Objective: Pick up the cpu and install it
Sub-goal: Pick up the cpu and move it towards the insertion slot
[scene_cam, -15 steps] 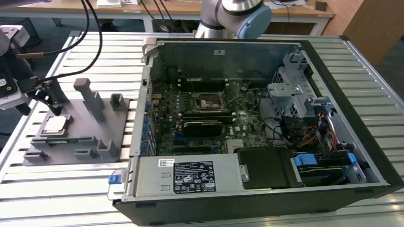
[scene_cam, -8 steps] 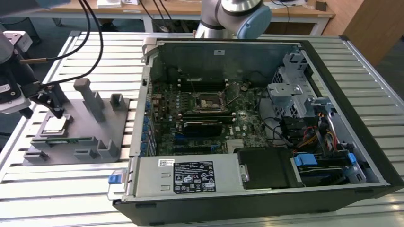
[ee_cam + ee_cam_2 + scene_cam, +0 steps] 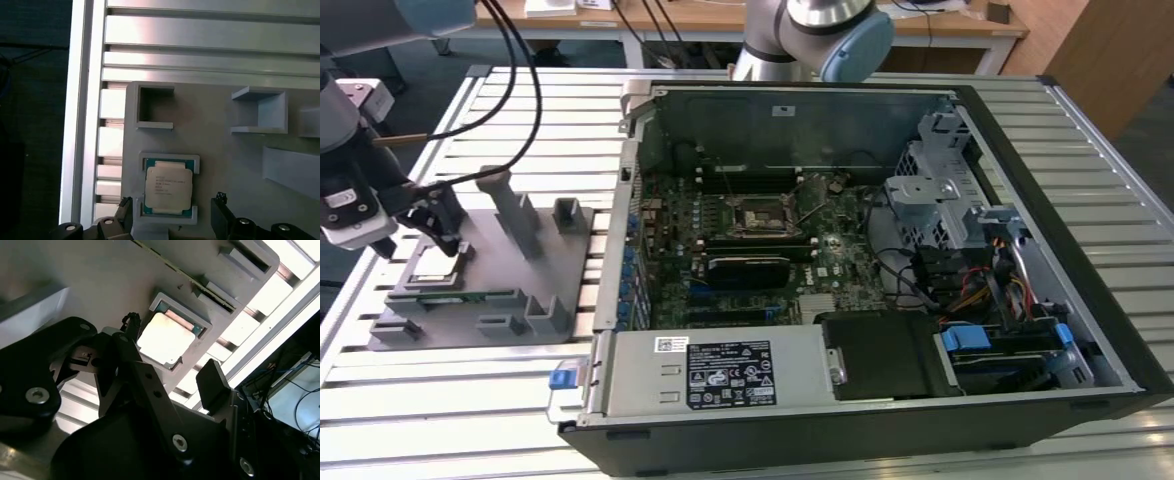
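Locate the gripper point(image 3: 443, 238) at the exterior view's left. It hangs over the grey tray point(image 3: 487, 255), which lies on the slatted worktop point(image 3: 467, 400) just beside the open case point(image 3: 881, 425).

The jaws are open and grip nothing. In both wrist views the two black fingers point(image 3: 221, 210) stand apart, one to each side of the cpu point(image 3: 168, 186), and neither touches it.

The cpu lies flat in a shallow square pocket point(image 3: 170, 161) of the tray, silver plate up. A thin green edge shows round the plate inside the pocket's rim. In the second wrist view you see the plate in line with the gap between the fingers. In the exterior view the cpu sits in the part of the tray toward that view's left, directly under the gripper.

The tray also carries a green memory stick point(image 3: 447, 297), which lies in a slot just beside the cpu pocket. Several grey upright posts point(image 3: 520, 215) rise from the tray.

The case lies on its side with the open face up. It holds the board point(image 3: 734, 255), a labelled silver box point(image 3: 707, 370) against the near wall, and coloured cables point(image 3: 974, 290) at the exterior view's right. The black socket point(image 3: 758, 215) sits near the middle of the board, well apart from the cpu
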`<state>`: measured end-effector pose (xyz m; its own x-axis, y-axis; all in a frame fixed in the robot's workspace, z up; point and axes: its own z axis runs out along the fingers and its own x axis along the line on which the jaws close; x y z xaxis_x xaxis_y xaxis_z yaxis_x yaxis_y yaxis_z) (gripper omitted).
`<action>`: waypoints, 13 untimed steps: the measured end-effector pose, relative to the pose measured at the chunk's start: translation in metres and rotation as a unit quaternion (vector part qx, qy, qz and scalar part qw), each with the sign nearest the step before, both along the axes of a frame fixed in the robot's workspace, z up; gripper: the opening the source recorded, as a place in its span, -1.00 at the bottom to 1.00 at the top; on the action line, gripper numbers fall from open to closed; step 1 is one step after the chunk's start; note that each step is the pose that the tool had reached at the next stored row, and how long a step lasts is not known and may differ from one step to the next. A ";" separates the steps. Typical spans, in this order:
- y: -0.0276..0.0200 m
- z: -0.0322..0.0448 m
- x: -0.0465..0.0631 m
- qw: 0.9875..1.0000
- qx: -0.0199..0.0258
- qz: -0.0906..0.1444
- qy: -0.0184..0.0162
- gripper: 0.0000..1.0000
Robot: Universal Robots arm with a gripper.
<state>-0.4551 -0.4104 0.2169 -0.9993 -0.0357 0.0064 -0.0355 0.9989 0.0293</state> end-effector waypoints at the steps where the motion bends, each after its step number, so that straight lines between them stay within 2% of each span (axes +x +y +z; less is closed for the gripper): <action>1: 0.0001 -0.0020 0.000 1.000 0.000 0.000 0.000 0.44; 7: 0.0027 -0.0117 0.000 1.000 0.000 0.000 0.000 0.41; 8: 0.0029 -0.0127 0.000 1.000 0.000 0.000 0.000 0.27; 13: 0.0050 -0.0180 0.000 1.000 0.000 0.000 0.000 0.27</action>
<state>-0.4552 -0.4053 0.1989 -0.9993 -0.0356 0.0063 -0.0354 0.9989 0.0293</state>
